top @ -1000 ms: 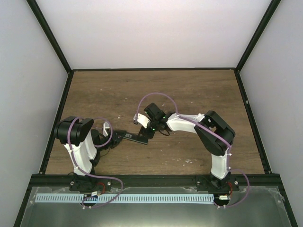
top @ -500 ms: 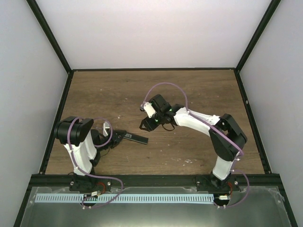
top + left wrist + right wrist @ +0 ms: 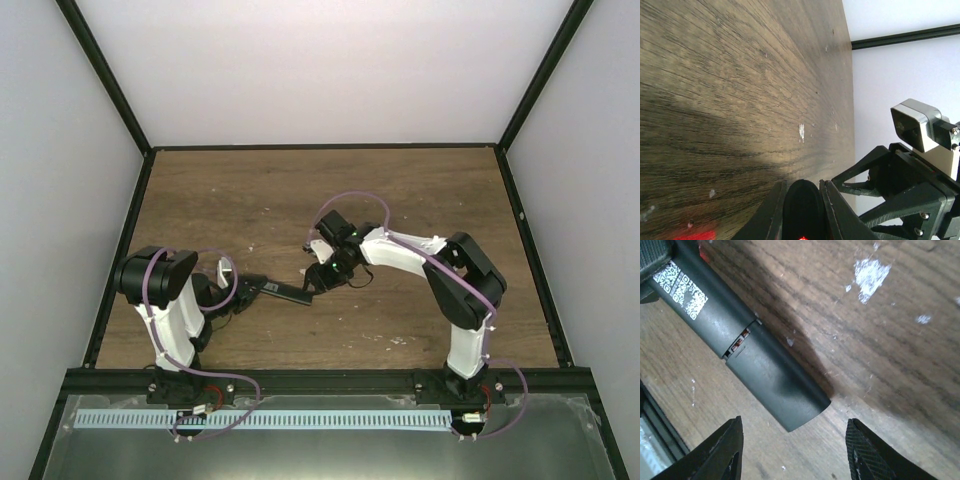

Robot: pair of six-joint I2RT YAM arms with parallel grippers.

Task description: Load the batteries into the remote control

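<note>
Left arm [image 3: 165, 300]: left jaws are closed on the 9 o'clock end of the remote control [image 3: 285, 293]. The left wrist view shows its rounded black end [image 3: 802, 210] pinched between both fingers. The remote sits at about 8 o'clock from the middle of the counter [image 3: 400, 190], long axis roughly 9 to 3 o'clock. Whether it rests on the wood or sits just off it, I cannot tell. In the right wrist view the body with the QR label [image 3: 682, 290] runs from 10 o'clock down toward 5 o'clock. The battery cover [image 3: 777, 385] at the free end sits slightly off the body, leaving a thin gap [image 3: 740, 342] with a coppery contact showing. White specks [image 3: 871, 275] lie on the wood at 1 o'clock. No batteries are visible in any view, and I cannot tell whether they are inside. Right arm [image 3: 420, 255]: right jaws are open and empty, one finger either side just past the free end. Judgement: the step is working the cover along its slide, direction unclear. To do it well, centre the right jaws on the cover's flat sides and close lightly. Then travel strictly along the remote's long axis with no twist, so the left jaws' hold is not levered loose.
</note>
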